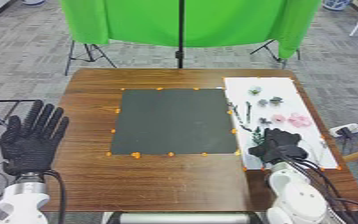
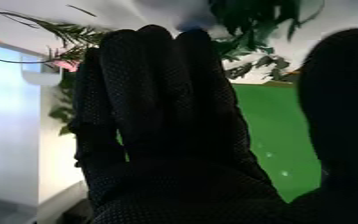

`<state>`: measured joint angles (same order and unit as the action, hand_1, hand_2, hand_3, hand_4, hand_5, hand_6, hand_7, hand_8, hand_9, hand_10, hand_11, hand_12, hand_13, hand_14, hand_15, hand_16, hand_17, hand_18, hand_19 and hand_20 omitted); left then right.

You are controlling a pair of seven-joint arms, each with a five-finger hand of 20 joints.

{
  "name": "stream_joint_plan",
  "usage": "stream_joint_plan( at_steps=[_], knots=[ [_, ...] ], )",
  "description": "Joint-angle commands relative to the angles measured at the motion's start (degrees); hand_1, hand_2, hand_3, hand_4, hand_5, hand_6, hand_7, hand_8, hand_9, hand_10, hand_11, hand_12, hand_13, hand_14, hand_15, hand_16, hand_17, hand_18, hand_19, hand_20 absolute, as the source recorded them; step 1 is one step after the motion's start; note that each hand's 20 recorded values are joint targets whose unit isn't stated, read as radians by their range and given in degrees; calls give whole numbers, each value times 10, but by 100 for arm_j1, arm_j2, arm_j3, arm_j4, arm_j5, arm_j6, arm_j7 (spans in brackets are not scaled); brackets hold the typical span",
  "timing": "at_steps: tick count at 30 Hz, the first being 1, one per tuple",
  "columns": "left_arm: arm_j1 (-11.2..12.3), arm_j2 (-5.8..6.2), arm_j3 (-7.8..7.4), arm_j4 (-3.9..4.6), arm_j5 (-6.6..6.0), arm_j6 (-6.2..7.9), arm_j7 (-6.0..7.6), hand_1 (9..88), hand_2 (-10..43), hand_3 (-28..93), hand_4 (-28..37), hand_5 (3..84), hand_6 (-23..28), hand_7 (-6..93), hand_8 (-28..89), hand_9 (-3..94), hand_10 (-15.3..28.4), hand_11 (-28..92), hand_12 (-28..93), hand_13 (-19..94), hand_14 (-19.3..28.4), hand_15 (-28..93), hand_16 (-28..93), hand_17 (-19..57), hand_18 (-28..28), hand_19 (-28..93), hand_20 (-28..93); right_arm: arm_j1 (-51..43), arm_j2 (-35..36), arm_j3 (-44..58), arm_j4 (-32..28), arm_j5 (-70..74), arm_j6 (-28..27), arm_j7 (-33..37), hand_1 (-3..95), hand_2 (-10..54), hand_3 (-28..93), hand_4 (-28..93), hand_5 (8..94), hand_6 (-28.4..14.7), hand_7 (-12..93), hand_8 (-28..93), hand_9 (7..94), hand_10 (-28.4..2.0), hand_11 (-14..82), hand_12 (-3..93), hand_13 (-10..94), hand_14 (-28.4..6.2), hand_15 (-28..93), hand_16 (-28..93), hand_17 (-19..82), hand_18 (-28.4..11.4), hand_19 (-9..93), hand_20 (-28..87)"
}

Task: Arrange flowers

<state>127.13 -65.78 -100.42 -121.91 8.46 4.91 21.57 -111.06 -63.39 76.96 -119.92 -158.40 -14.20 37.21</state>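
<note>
Pink blooms (image 1: 300, 120), slim dark-green sprigs (image 1: 248, 113) lying on white board (image 1: 240, 87). Right hand (image 1: 282, 144) poising over board, left hand (image 1: 29, 150) hanging left of it; fingers extending straight on left, bent on right.

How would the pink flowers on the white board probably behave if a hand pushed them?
The pink flowers form a small clump, so they are probably light and easily shifted. Their uneven, petal-like outline suggests they would slide or bunch up on the white board rather than roll.
</note>
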Motion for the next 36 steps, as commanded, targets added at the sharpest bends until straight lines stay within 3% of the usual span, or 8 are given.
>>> stream_joint_plan(
  at_steps=[1, 4, 6, 9, 12, 28, 31, 36],
  knots=[
    [72, -51, 18, 31, -68, 75, -98, 274, 201, 717, -283, 447, 85, 67, -86, 377, 131, 148, 57, 269, 130, 226, -69, -71, 118, 309, 86, -197, -23, -279, 412, -344, 641, -211, 381, -95, 780, -282, 723, -37, 236, -134, 705, -173, 373, 217, 644, -144, 654, 191, 272, -268, 804, 204],
    [58, -47, 26, 43, -116, 64, -95, 274, 200, 719, -283, 448, 85, 68, -87, 378, 132, 150, 57, 269, 130, 228, -70, -72, 118, 311, 86, -225, -21, -388, 509, -383, 728, -385, 417, -95, 786, -283, 748, -24, 260, -136, 738, -161, 375, 226, 673, -131, 642, 203, 285, -265, 818, 202],
    [37, -45, 32, 55, -123, 59, -94, 270, 198, 719, -283, 448, 84, 69, -87, 378, 132, 151, 57, 269, 131, 230, -70, -72, 119, 312, 86, -248, -74, -272, 576, -268, 734, -977, 463, -95, 730, -283, 769, -23, 285, -24, 761, -151, 378, 242, 700, -123, 628, 223, 293, -264, 826, 201],
    [7, -51, 39, 75, -123, 71, -115, 267, 196, 719, -283, 448, 84, 69, -87, 378, 131, 150, 57, 269, 131, 231, -70, -72, 119, 312, 86, -227, -54, -351, 645, -287, 853, -982, 549, -95, 649, -283, 789, -22, 329, 25, 818, -129, 266, 369, 724, -109, 604, 265, 296, -260, 827, 203],
    [21, -65, 34, 71, -145, 107, -120, 265, 194, 719, -283, 448, 84, 69, -87, 379, 130, 150, 57, 269, 132, 233, -69, -73, 120, 314, 87, -221, -43, -367, 667, -259, 1116, -881, 570, -95, 684, -283, 819, -14, 353, 47, 879, -120, 177, 445, 756, -95, 555, 344, 303, -254, 824, 213],
    [99, -1, 14, 67, -224, 202, -62, 260, 193, 721, -283, 449, 83, 69, -88, 380, 130, 148, 58, 270, 134, 235, -69, -75, 121, 317, 87, -199, 66, -285, -165, 352, 2776, -509, 552, -95, 841, -269, 859, -13, 365, 94, 936, -83, 147, 423, 870, -32, 409, 446, 392, -257, 864, 242],
    [243, 123, -17, 29, -8, 331, -134, 259, 193, 721, -283, 449, 83, 69, -88, 380, 130, 147, 58, 271, 134, 235, -69, -75, 121, 318, 88, -4, -88, -378, -332, 473, 2744, -446, 550, -95, 840, -253, 855, -12, 372, 109, 937, -83, 148, 428, 870, -33, 409, 452, 391, -258, 866, 245],
    [393, 150, -93, -13, -61, 426, -61, 258, 193, 722, -283, 449, 83, 69, -88, 379, 129, 146, 57, 270, 134, 234, -68, -75, 120, 317, 87, 600, -283, -737, -257, 790, 2749, -466, 542, -95, 840, -230, 848, -10, 379, 119, 937, -84, 145, 436, 866, -34, 417, 450, 389, -258, 867, 246]
  ],
)
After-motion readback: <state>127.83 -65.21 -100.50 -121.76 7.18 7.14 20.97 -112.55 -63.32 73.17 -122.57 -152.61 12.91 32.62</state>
